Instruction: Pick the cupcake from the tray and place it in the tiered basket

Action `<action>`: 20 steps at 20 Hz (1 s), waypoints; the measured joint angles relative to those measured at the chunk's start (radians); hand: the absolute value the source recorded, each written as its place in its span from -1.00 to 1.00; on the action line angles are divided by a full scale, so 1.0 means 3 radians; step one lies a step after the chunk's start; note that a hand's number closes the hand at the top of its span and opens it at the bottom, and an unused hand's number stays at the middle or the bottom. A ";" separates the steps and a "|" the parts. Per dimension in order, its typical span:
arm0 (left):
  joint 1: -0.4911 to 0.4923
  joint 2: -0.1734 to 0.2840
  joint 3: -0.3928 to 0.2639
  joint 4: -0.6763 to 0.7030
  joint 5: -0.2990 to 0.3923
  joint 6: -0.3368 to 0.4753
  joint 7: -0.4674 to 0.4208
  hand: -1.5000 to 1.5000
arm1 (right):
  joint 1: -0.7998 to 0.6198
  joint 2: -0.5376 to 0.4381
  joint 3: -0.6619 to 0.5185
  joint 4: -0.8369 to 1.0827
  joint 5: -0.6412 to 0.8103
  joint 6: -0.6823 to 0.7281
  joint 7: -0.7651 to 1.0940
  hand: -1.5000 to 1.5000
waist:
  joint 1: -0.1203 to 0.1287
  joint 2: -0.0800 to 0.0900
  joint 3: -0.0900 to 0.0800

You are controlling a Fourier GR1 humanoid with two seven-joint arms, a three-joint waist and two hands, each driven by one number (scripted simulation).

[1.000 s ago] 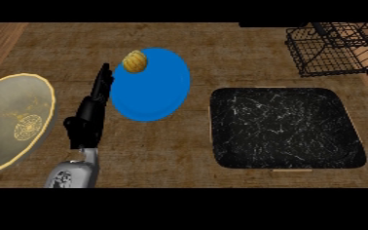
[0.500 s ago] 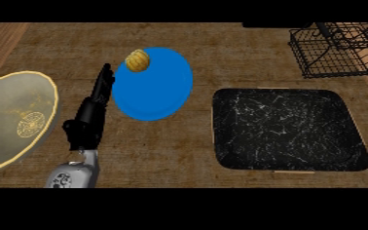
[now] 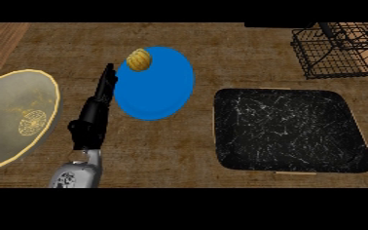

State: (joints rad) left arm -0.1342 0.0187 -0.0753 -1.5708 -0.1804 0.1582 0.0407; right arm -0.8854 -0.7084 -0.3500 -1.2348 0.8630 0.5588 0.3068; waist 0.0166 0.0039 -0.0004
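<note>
At the far left a pale gold-rimmed plate [image 3: 22, 117] lies on the wooden bench [image 3: 237, 44], cut off by the view's edge. Just right of it the left hand [image 3: 97, 108] comes up from the lower edge on its grey forearm, seen nearly edge-on, fingers stretched straight ahead and grasping nothing. The fingertips end just beside the left rim of the blue plate [image 3: 158, 90].

The cupcake [image 3: 139, 60] sits on that blue plate's upper-left part, at the rim, a little beyond and to the right of the fingertips, close but apart from them. It looks roundish, so no long axis to line up with, though from this steep angle I cannot be sure of its shape.

Right of the blue plate lies a dark marbled tray [image 3: 287, 129] with nothing showing on it. The wire tiered basket [image 3: 330, 51] stands at the upper right corner, well apart from the cupcake.

The right hand shows nowhere, so the left hand is plainly the nearer. The reach likely needs a short advance forward and slightly rightward.
</note>
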 measured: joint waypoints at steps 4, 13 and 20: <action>-0.0023 0.0016 0.0001 0.0033 0.0031 -0.0026 0.0000 0.00 | -0.0221 -0.0111 0.0108 0.0579 0.0189 -0.0333 -0.0211 1.00 | 0.0016 0.0007 0.0001; -0.0049 -0.0002 -0.0054 0.0009 0.0019 0.0019 0.0027 0.00 | -0.0559 -0.0260 0.0250 0.1809 0.0558 -0.1056 -0.0709 1.00 | 0.0051 0.0022 0.0002; -0.0033 -0.0017 -0.0081 0.0023 -0.0002 0.0030 -0.0021 0.00 | -0.0714 -0.0273 -0.0201 0.2437 0.0236 -0.1177 -0.0701 -1.00 | 0.0065 0.0031 0.0006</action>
State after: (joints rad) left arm -0.1442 0.0136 -0.0997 -1.5639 -0.1811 0.1671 0.0344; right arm -1.0995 -0.7903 -0.4101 -0.5037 0.9339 0.2057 0.0964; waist 0.0360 0.0131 0.0014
